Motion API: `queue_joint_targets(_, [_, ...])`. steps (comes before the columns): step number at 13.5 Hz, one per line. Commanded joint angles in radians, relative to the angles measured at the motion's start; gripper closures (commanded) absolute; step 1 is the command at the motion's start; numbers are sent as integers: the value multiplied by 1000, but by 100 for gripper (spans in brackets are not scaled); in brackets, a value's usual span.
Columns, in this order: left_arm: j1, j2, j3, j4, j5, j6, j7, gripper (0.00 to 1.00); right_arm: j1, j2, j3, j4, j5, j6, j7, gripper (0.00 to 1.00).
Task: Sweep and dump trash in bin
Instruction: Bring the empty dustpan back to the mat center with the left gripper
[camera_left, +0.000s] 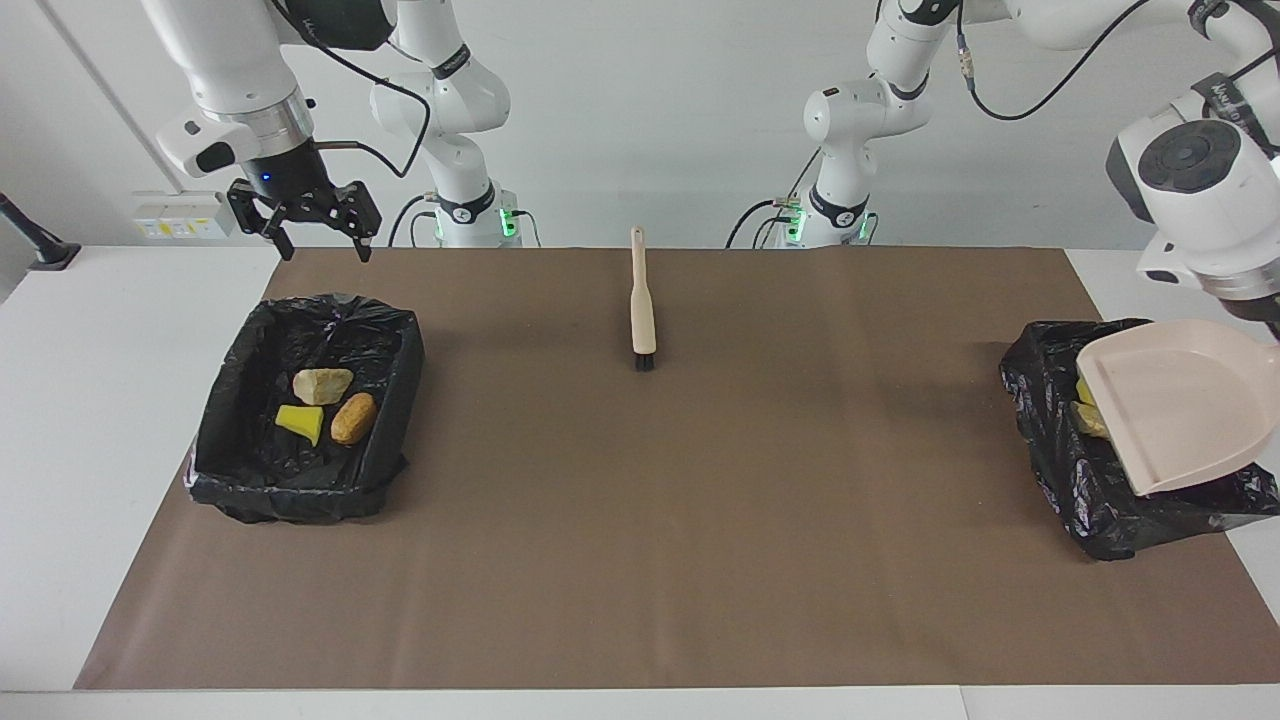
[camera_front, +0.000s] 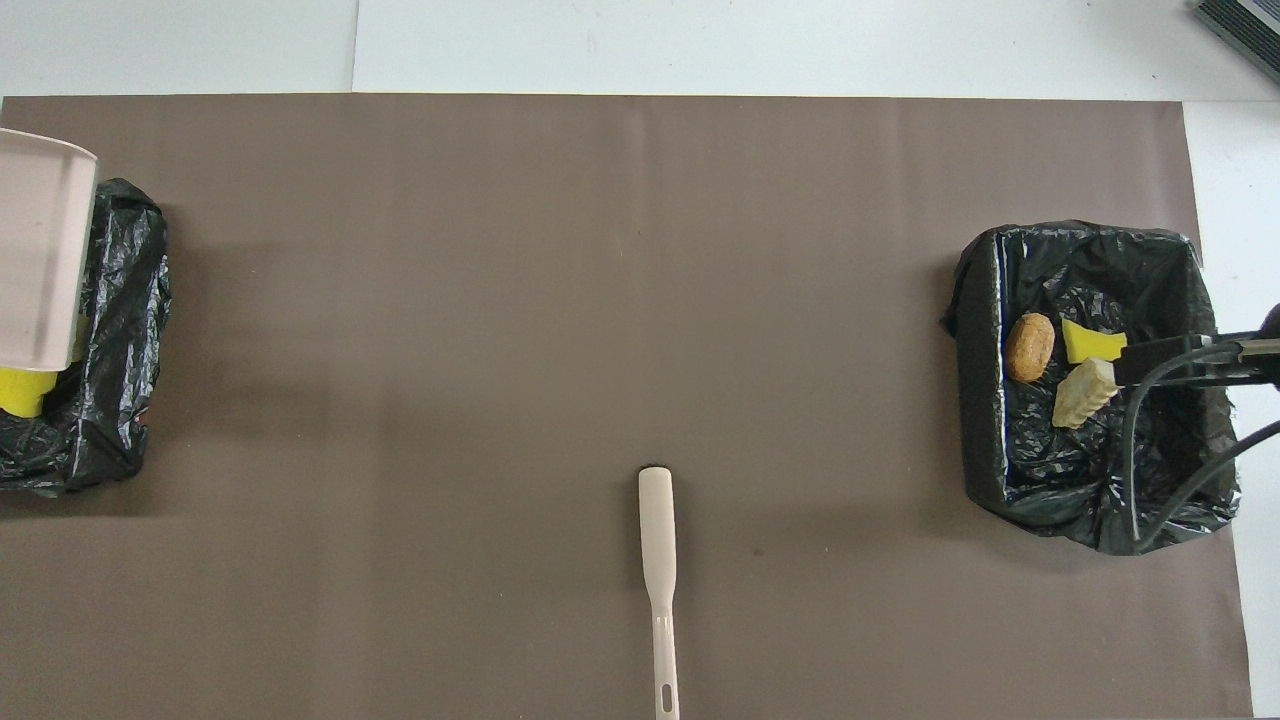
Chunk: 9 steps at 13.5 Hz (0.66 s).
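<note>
An empty beige dustpan (camera_left: 1180, 400) hangs over the black-lined bin (camera_left: 1040, 350) at the left arm's end, hiding most of what lies in it. A yellow chunk (camera_left: 1085, 390) and a tan lump (camera_left: 1088, 420) of trash peek out at the pan's lip. My left gripper (camera_left: 1268, 318) is cut off at the view's edge, shut on the dustpan's handle. The other bin (camera_left: 310, 320) holds a tan rock (camera_left: 322, 385), a yellow chunk (camera_left: 300, 422) and a brown lump (camera_left: 353, 418). My right gripper (camera_left: 300, 215) hangs open and empty, high over the table edge beside that bin.
The beige brush (camera_left: 641, 300) with black bristles lies on the brown mat (camera_left: 700, 520) midway between the bins, close to the robots, handle toward them. In the overhead view the dustpan (camera_front: 35, 250) covers part of its bin (camera_front: 130, 300), and a cable crosses the other bin (camera_front: 1080, 240).
</note>
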Motion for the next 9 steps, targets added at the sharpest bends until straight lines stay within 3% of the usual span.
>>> queue_joint_targets(1, [-95, 18, 15, -8, -75, -80, -138, 100, -20, 34, 1, 36, 14, -52, -34, 0])
queue_joint_targets(5, [-280, 128, 15, -6, -326, -157, -546, 100, -13, 46, 1, 65, 24, -61, -37, 0])
queue_joint_targets(9, [-411, 176, 15, -6, -603, -158, -856, 100, -12, 40, 1, 50, 23, -50, -112, 0])
